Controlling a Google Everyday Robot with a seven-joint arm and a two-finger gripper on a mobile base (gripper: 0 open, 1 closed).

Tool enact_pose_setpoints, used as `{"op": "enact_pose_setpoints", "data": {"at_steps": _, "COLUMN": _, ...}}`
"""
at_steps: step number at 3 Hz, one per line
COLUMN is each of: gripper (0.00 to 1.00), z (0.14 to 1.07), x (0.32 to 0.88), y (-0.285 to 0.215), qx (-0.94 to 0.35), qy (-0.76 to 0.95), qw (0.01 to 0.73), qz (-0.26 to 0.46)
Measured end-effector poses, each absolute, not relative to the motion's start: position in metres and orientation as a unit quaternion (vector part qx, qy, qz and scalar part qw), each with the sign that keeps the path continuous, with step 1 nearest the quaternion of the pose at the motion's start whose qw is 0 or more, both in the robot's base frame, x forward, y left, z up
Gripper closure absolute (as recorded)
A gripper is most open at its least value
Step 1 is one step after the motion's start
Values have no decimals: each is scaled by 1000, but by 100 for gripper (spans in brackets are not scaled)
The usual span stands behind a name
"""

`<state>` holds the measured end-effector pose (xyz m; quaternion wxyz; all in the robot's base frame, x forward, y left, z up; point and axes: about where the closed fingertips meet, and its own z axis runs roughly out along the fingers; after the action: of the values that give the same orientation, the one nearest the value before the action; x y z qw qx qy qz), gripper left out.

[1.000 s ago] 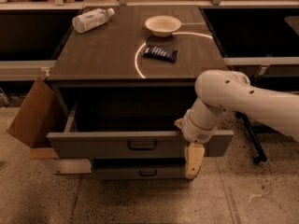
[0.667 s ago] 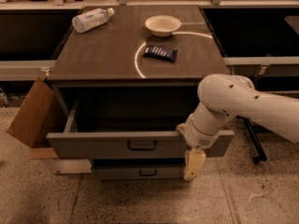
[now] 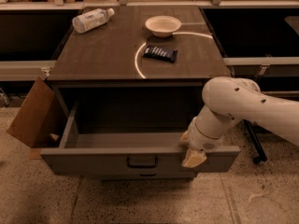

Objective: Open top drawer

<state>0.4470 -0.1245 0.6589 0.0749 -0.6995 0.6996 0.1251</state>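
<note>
The top drawer point(image 3: 93, 162) is a wide grey front with a small black bar handle point(image 3: 142, 162) at its centre. It stands pulled well out of the dark cabinet point(image 3: 103, 55), and its grey inside looks empty. My gripper point(image 3: 190, 149) is at the right part of the drawer front, at its top edge, right of the handle. My white arm point(image 3: 233, 101) comes in from the right. A narrower drawer front point(image 3: 148, 175) just shows below the top drawer.
On the cabinet top lie a plastic bottle point(image 3: 92, 20), a white bowl point(image 3: 162, 25) and a dark snack packet point(image 3: 160, 53). A cardboard box point(image 3: 30, 113) leans at the cabinet's left side. A black chair leg with a wheel point(image 3: 256, 160) stands at the right.
The top drawer has come further out toward the camera and now hides more of the drawer below. My gripper has stayed at the right part of the drawer front and moved with it.
</note>
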Motion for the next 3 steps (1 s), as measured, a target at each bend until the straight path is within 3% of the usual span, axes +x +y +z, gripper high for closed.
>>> {"op": "enact_pose_setpoints", "data": {"at_steps": 1, "gripper": 86, "z": 659, "x": 447, "y": -125, "qx": -700, "qy": 700, "qw": 75, "qz": 125}}
{"op": "enact_pose_setpoints", "data": {"at_steps": 2, "gripper": 90, "z": 659, "x": 446, "y": -124, "qx": -700, "qy": 699, "qw": 74, "qz": 125}}
{"op": "enact_pose_setpoints", "data": {"at_steps": 3, "gripper": 67, "z": 658, "x": 446, "y": -124, "qx": -700, "qy": 699, "qw": 74, "qz": 125}}
